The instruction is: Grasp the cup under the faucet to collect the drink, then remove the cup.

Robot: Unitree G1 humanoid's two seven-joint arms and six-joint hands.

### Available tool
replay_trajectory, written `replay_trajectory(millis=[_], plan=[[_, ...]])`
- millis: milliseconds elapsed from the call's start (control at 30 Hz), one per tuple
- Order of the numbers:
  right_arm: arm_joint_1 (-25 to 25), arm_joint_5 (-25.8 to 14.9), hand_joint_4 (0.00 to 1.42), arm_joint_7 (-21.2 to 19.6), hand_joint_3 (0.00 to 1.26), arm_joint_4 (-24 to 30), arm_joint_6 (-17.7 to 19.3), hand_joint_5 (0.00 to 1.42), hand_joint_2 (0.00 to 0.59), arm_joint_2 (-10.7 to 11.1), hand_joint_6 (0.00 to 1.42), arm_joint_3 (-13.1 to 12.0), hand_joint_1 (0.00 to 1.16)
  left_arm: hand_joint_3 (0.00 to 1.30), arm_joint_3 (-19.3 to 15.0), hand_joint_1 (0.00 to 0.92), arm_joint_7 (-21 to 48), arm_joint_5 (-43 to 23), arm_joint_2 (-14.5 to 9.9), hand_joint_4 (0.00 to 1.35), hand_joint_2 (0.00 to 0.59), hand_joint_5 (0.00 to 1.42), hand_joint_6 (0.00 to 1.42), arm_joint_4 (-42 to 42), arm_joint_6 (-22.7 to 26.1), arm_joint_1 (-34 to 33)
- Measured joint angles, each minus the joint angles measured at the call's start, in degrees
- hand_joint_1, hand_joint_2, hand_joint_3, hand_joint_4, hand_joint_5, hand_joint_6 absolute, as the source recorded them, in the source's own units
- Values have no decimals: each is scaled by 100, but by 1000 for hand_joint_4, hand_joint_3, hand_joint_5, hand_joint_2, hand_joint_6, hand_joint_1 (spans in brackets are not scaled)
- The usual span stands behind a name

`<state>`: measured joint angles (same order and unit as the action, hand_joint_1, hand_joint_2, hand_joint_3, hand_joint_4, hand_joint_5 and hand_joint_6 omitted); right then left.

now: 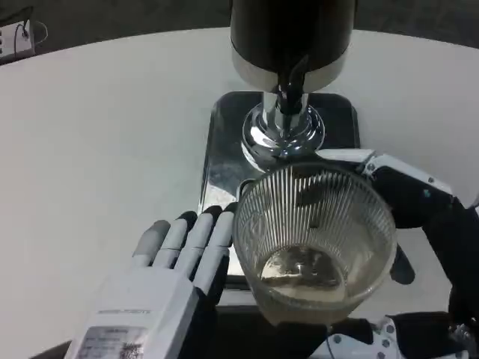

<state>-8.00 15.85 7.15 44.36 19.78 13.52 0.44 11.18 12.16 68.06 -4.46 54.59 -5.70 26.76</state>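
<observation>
White power strip (16, 39) at table's (97, 142) far-left edge.

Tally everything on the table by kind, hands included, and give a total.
Ribbed glass cup, with pale liquid at the bottom: 1
Drink dispenser with chrome faucet: 1
Metal drip tray: 1
Power strip at the table's far left edge: 1
Robot hands: 2, left hand and right hand
Total: 6

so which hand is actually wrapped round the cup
The right hand, its fingers curled around the ribbed glass cup. The left hand is held open beside the cup.
</observation>
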Motion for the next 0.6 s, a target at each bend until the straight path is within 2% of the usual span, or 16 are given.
replay_trajectory(millis=[600], plan=[[-93, -1, 978, 0, 804, 100, 0, 1135, 135, -5, 1420, -66, 1162, 0, 4, 0, 0, 0, 86, 0, 71, 0, 0, 10, -46, 76]])
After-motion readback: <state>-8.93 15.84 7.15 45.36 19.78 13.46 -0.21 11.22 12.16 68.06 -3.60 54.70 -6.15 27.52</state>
